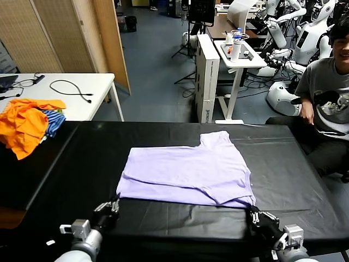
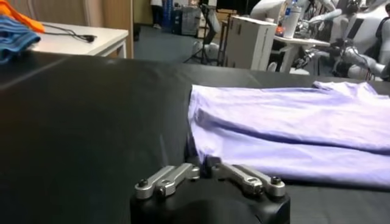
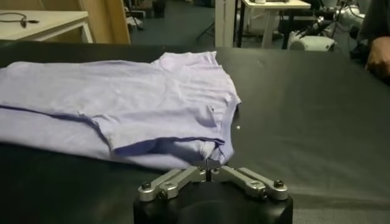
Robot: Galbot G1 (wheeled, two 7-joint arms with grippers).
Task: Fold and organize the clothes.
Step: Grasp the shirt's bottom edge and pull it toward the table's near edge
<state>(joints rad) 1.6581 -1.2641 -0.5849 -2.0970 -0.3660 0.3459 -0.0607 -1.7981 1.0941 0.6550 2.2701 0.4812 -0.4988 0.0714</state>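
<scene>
The pale lavender T-shirt [image 1: 185, 169] lies flat on the black table [image 1: 283, 164], plain side up, with one layer folded over another. My left gripper [image 1: 115, 199] is low at the shirt's near left corner, its fingers closing at the cloth's edge [image 2: 205, 165]. My right gripper [image 1: 253, 210] is at the near right corner, shut on the collar end. The shirt spreads away from both in the left wrist view [image 2: 292, 128] and the right wrist view [image 3: 122, 97].
Orange garments [image 1: 24, 123] and a blue-striped cloth [image 1: 53, 121] lie at the table's far left. A white table [image 1: 82, 87] with a cable stands behind them. A seated person [image 1: 327, 93] is at the far right, and a white cart [image 1: 234, 54] stands beyond the table.
</scene>
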